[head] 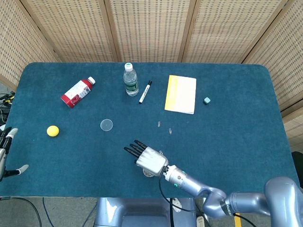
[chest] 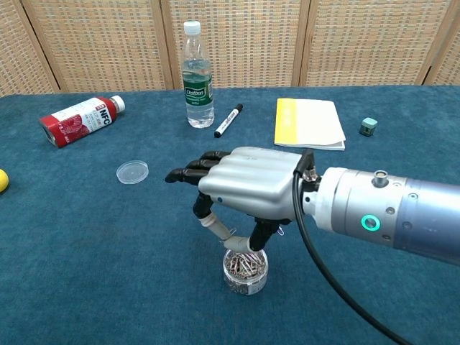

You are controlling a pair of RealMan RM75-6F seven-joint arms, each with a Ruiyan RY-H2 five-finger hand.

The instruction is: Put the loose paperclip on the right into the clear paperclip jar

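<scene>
So the clear paperclip jar [chest: 245, 271] sits near the front edge of the blue felt table [head: 236, 123], with the right hand [chest: 248, 188] directly over it, thumb and a fingertip just above the rim. The round clear plastic lid [head: 106, 125] lies left of the hand and further back, and the small yellow ball [head: 52, 131] is further left still. Along the back, left to right: the red bottle lying on its side [head: 77, 92], the upright clear water bottle [head: 130, 79], the black marker [head: 145, 91], the yellow notepad [head: 180, 93] and the small green eraser [head: 207, 100]. Three loose metal paperclips [head: 164, 127] lie between the notepad and the jar. The left hand [head: 5, 151] hangs off the table's left edge.
</scene>
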